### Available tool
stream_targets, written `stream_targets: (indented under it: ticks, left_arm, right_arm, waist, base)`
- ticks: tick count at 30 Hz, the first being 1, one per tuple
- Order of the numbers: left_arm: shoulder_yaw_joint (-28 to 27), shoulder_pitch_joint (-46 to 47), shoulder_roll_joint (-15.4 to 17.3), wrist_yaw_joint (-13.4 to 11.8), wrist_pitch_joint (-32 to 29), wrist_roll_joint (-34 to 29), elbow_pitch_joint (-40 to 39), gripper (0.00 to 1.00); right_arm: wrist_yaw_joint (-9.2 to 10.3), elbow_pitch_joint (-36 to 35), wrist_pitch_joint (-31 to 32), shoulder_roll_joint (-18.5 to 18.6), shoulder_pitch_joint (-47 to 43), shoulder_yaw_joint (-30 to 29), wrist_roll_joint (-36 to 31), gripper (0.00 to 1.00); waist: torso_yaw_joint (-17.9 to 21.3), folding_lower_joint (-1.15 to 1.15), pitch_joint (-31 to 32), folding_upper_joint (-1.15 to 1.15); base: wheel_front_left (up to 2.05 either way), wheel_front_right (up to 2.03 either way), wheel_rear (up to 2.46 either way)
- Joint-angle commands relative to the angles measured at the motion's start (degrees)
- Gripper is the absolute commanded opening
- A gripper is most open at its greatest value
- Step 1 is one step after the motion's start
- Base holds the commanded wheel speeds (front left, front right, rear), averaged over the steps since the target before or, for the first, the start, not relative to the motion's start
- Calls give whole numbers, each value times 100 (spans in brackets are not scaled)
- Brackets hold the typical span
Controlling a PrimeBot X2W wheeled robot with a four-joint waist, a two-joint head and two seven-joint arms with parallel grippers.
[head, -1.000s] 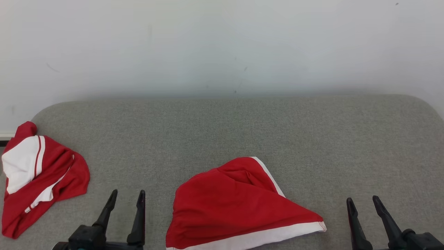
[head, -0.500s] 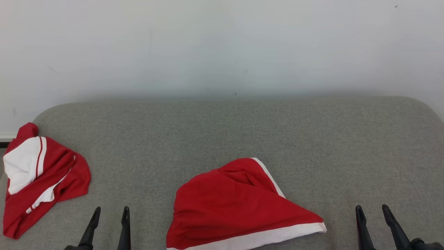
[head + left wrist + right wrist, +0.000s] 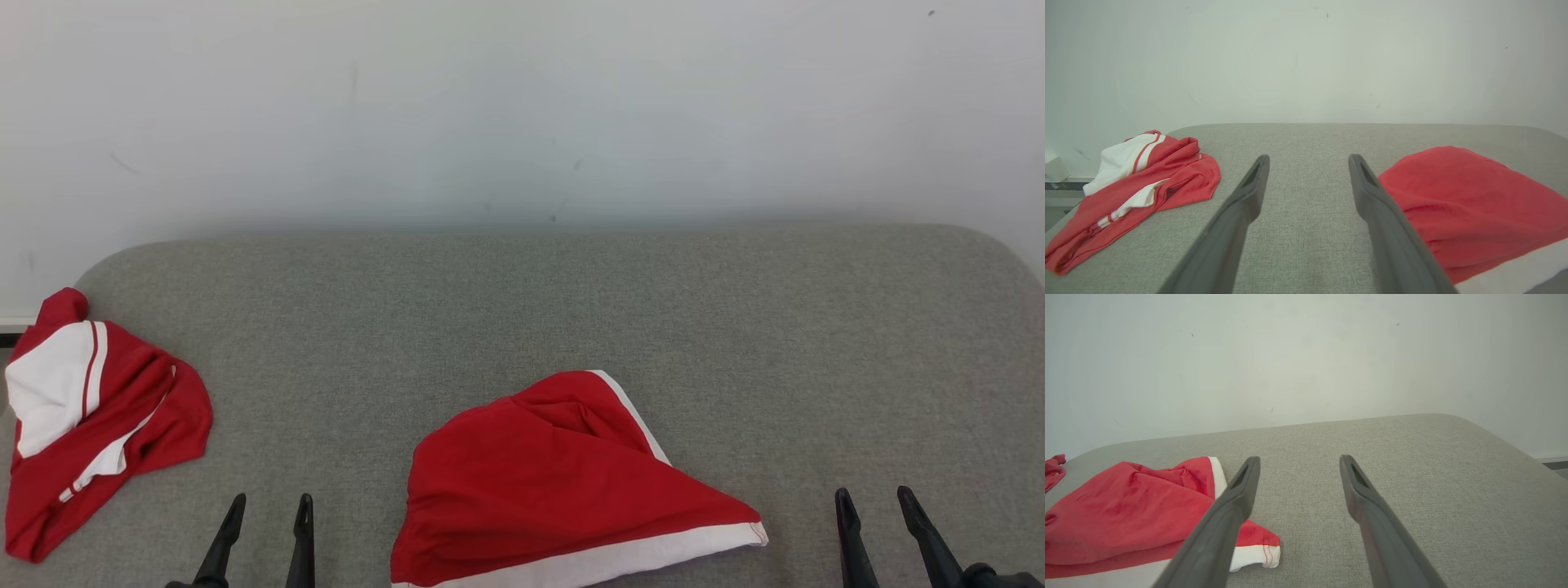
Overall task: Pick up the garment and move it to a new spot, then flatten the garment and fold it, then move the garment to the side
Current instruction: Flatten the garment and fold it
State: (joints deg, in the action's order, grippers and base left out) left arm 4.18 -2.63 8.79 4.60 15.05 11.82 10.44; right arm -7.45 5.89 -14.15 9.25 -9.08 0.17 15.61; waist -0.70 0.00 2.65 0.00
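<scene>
**A:** Where is the red garment [image 3: 555, 482]?

**B:** It's at the middle of the table's [image 3: 571, 302] front edge, bunched into a low hump. It rises to a peak toward the back edge and tapers to a point on the right. A white band runs along its near hem and a thinner white strip up its right slope. In the head view the near hem runs past the bottom of the picture.

**A:** And the grippers?

**B:** The left gripper [image 3: 272, 500] is by the front edge, just left of the garment and not touching it. Its jaws are spread wide, with only bare grey cloth showing between them. The right gripper [image 3: 873, 494] is toward the front right corner, to the right of the garment's white-tipped point and apart from it. Its jaws are just as wide and hold nothing.

**A:** Anything else on the table?

**B:** A second red-and-white garment [image 3: 90, 416] lies crumpled at the left edge, well apart from the first. It has a white panel with a thin red stripe on top, and one fold reaches toward the back left corner. A pale wall [image 3: 522, 106] with a few small marks stands behind the back edge.
</scene>
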Motion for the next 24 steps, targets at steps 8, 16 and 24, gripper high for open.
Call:
stream_targets:
  ticks: [8, 16, 24]
  left_arm:
    - [95, 41, -12, 200, 19, 30, 197, 100]
    - [1012, 17, 41, 297, 19, 108, 789, 100]
    - [1902, 296, 141, 279, 19, 481, 1495, 100]
  right_arm:
    - [-8, 122, 138, 127, 82, 173, 33, 100]
    - [-8, 616, 239, 361, 333, 458, 132, 100]
    - [-7, 1506, 190, 490, 668, 796, 356, 100]
  waist:
    - [-70, 0, -20, 0]
    - [-156, 0, -131, 0]
    - [-218, 0, -218, 0]
  base:
    - [0, 0, 0]
    - [0, 0, 0]
    - [0, 0, 0]
